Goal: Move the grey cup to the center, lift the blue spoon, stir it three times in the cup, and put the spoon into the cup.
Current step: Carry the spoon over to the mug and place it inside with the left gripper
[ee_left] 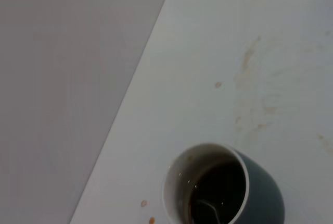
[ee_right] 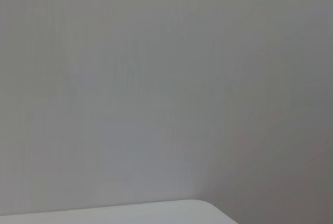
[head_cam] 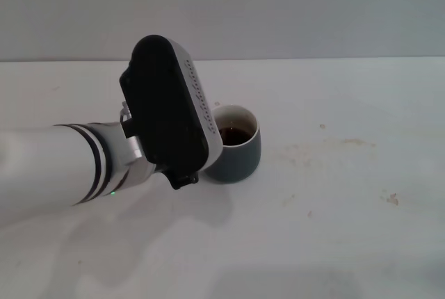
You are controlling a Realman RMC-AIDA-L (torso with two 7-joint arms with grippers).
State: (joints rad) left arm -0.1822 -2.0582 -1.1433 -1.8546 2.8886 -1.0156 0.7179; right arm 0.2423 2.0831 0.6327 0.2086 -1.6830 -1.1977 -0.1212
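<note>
Head view shows the left arm reaching in from the near left edge of the bench (head_cam: 348, 229), its black and white wrist housing hanging over the left side of the grey cup (head_cam: 240, 153) and hiding the left gripper, so I cannot tell how its fingers stand. That cup sits near the middle of the bench, holding dark brown liquid. From the left wrist view, the cup's pale inside shows a thin grey metal piece, probably a spoon (ee_left: 209, 209), dipping into the liquid. Small brown spots (ee_left: 147, 211) mark the bench beside the cup, with faint stains farther off. Beyond the far edge stands a plain grey wall (head_cam: 278, 7). No right gripper appears in any view.
</note>
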